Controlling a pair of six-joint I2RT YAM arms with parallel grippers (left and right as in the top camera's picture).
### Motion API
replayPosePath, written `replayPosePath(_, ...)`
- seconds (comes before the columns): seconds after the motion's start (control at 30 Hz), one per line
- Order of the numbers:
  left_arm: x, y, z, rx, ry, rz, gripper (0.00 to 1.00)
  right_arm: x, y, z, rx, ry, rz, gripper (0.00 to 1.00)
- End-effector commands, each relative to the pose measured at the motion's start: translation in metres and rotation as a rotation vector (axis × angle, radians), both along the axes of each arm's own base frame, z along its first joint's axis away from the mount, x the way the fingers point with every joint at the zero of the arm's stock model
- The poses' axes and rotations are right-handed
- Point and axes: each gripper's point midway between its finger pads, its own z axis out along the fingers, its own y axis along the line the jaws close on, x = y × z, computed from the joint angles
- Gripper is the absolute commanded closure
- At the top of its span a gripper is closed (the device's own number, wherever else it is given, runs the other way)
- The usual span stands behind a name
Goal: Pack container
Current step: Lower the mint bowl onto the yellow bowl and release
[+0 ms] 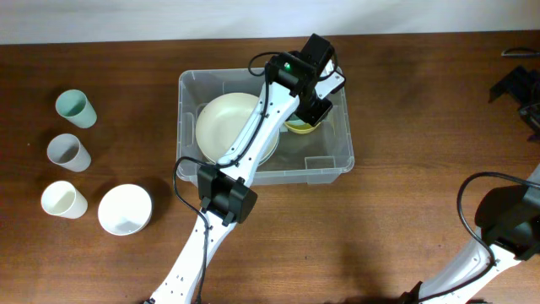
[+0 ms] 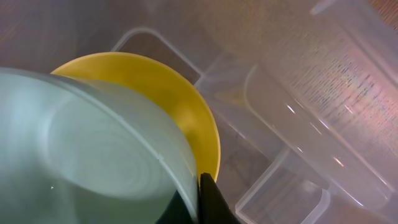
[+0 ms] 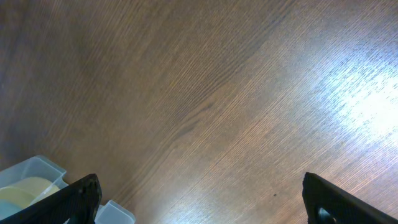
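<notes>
The clear plastic container stands in the middle of the table. A large cream bowl lies in its left half and a yellow bowl in its right half. My left gripper reaches into the container's right half. In the left wrist view my left gripper is shut on the rim of a pale green bowl, held just above the yellow bowl, with the container wall beside it. My right gripper is open and empty over bare table.
Left of the container stand a teal cup, a grey cup, a cream cup and a white bowl. A container corner shows at the lower left of the right wrist view.
</notes>
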Motion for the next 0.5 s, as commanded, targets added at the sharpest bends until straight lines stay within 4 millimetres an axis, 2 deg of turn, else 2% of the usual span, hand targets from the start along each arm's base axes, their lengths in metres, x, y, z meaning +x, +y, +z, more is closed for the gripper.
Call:
replayPosePath(0.0, -0.002, -0.005, 0.001, -0.019, 0.006, -0.003, 0.77, 0.000, 0.002, 0.001, 0.000, -0.002, 0.009, 0.01)
replayPosePath(0.03, -0.002, -0.005, 0.001, -0.019, 0.006, -0.003, 0.67, 0.000, 0.002, 0.001, 0.000, -0.002, 0.010, 0.01)
replayPosePath(0.07, -0.002, -0.005, 0.001, -0.019, 0.006, -0.003, 0.53, 0.000, 0.002, 0.001, 0.000, -0.002, 0.009, 0.01)
replayPosePath(0.17, -0.001, -0.005, 0.001, -0.020, 0.005, -0.003, 0.35, 0.000, 0.002, 0.001, 0.000, -0.002, 0.009, 0.01)
replayPosePath(0.27, 0.001, -0.006, 0.007, -0.030, -0.010, -0.002, 0.26, 0.000, 0.002, 0.001, 0.000, -0.002, 0.009, 0.01)
replayPosePath(0.37, 0.006, -0.005, 0.035, -0.066, -0.066, 0.004, 0.21, 0.000, 0.002, 0.001, 0.000, -0.002, 0.009, 0.01)
replayPosePath(0.43, 0.015, 0.006, 0.068, -0.078, -0.146, 0.043, 0.08, 0.000, 0.002, 0.001, 0.000, -0.002, 0.009, 0.01)
replayPosePath(0.47, 0.020, 0.014, 0.082, -0.068, -0.186, 0.076, 0.05, 0.000, 0.002, 0.001, 0.000, -0.002, 0.009, 0.01)
